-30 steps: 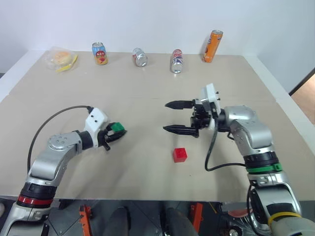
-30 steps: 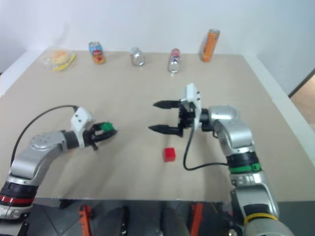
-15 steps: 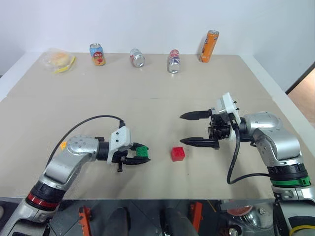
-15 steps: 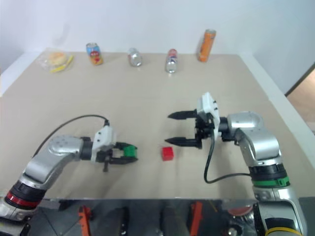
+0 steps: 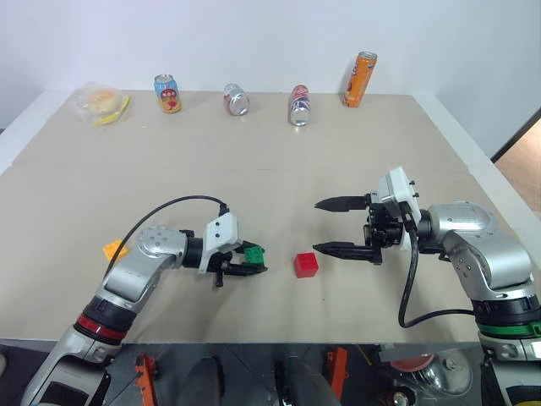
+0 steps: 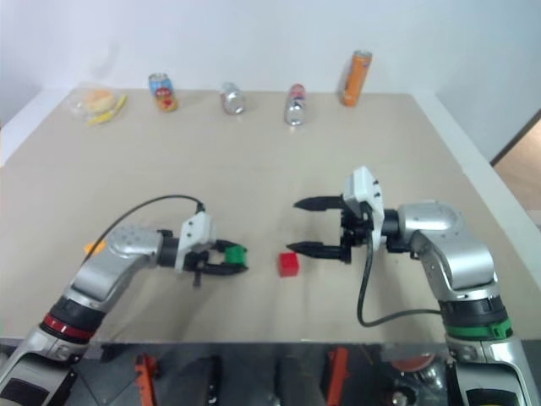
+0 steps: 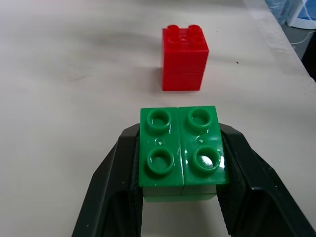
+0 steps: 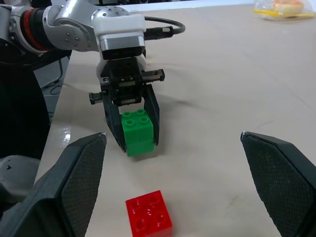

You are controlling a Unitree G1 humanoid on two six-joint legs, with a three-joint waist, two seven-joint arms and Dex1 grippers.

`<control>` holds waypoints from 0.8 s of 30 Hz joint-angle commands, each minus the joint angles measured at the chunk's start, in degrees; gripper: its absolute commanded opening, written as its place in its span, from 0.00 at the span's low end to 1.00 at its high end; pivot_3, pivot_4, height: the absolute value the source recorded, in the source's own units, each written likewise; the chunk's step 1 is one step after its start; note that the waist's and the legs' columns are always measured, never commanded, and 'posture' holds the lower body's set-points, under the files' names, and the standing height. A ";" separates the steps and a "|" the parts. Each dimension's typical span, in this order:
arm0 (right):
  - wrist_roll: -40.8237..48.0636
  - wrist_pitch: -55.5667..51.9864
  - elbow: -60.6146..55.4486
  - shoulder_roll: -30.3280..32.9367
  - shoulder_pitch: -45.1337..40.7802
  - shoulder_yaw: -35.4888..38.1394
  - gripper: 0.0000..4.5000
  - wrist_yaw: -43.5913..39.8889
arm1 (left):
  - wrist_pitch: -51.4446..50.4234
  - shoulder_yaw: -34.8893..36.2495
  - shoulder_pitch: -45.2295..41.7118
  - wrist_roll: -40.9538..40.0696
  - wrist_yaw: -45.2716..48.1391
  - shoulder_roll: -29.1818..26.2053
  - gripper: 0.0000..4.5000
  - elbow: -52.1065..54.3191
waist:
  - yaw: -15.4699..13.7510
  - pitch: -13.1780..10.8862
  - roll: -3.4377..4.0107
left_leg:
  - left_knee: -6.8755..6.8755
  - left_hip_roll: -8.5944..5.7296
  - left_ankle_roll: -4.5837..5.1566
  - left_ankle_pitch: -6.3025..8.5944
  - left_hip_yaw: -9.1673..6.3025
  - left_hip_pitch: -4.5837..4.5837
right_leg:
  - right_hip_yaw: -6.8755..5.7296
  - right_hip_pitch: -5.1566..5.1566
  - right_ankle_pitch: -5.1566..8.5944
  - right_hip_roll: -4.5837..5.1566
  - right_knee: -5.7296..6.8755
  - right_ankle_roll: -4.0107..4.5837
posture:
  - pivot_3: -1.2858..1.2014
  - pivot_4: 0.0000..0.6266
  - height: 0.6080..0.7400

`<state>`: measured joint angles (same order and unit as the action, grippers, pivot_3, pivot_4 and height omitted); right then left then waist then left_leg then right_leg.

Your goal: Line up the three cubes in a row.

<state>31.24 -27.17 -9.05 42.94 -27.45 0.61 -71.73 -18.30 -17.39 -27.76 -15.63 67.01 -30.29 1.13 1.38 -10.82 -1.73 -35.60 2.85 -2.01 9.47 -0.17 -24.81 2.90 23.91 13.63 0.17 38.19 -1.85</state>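
Observation:
My left gripper [image 5: 254, 260] is shut on the green cube [image 5: 252, 253], low over the table just left of the red cube [image 5: 307, 265]. In the left wrist view the black fingers [image 7: 111, 187] clamp the green cube [image 7: 181, 148] from both sides, and the red cube [image 7: 184, 58] stands a short gap ahead of it. The yellow-orange cube [image 5: 113, 249] lies on the table to the far left, behind the left arm. To the right of the red cube, my right gripper [image 5: 318, 226] stands open and empty, pointing left. I cannot tell whether the green cube touches the table.
Along the table's far edge stand three drink cans [image 5: 170, 93] [image 5: 237, 99] [image 5: 299, 104] and a tall orange can [image 5: 359, 79]. A clear bag of food [image 5: 101, 103] lies at the back left. A black cable [image 5: 173, 205] loops over the left arm.
The left gripper has carried the green cube to the right and down, close to the red cube. The right gripper has drawn back to the right. The red cube has stayed put.

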 commanded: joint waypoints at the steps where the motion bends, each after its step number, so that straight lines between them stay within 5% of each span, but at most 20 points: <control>1: 1.31 -0.14 -2.72 1.26 0.10 2.34 1.00 0.61 | 0.89 -0.60 -1.59 0.07 2.28 0.06 0.30 -0.33 | 0.00 0.00 0.00 | -0.01 0.00 0.00 0.00 0.00 0.00 | 0.00 0.00 0.00 0.00 0.00 0.00 | 0.52 0.24 1.00; 11: 2.14 -0.42 -3.75 2.03 1.32 2.54 1.00 1.82 | 1.70 -1.12 -3.24 1.62 4.40 1.11 0.30 -4.48 | -0.01 0.00 0.00 | -0.04 0.00 0.00 0.00 -0.01 0.00 | 0.01 -0.02 -0.02 0.00 0.01 -0.02 | 0.52 0.24 1.00; 13: 2.27 -0.40 -3.70 2.15 1.36 2.50 1.00 1.98 | 1.49 -1.11 -3.33 1.65 4.56 1.24 0.53 -4.71 | -0.01 0.01 0.01 | -0.05 0.00 0.00 0.00 -0.01 0.00 | 0.00 -0.02 -0.02 0.00 0.01 -0.02 | 0.52 0.24 1.00; 19: 2.35 -0.11 -3.18 2.31 1.15 2.35 1.00 1.93 | 1.22 -0.78 -3.34 1.75 4.92 1.41 0.99 -4.68 | -0.01 0.00 0.00 | -0.10 0.00 0.00 0.00 -0.01 -0.01 | 0.01 -0.02 -0.04 0.00 0.01 -0.05 | 0.52 0.24 1.00; 24: 2.77 0.00 -2.64 1.89 0.29 2.04 1.00 1.30 | -0.48 1.65 -2.61 0.17 3.14 1.35 1.00 -1.66 | -0.01 0.00 0.00 | -0.10 0.00 0.00 0.00 -0.01 -0.01 | 0.01 -0.02 -0.04 0.00 0.01 -0.05 | 0.52 0.24 1.00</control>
<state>32.56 -27.63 -10.40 44.46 -25.81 0.70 -69.97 -18.11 -17.91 -29.87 -14.03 70.98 -28.83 -3.46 1.36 -10.81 -1.73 -35.71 2.85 -2.00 9.47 -0.18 -24.82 2.91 23.88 13.59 0.16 38.21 -1.90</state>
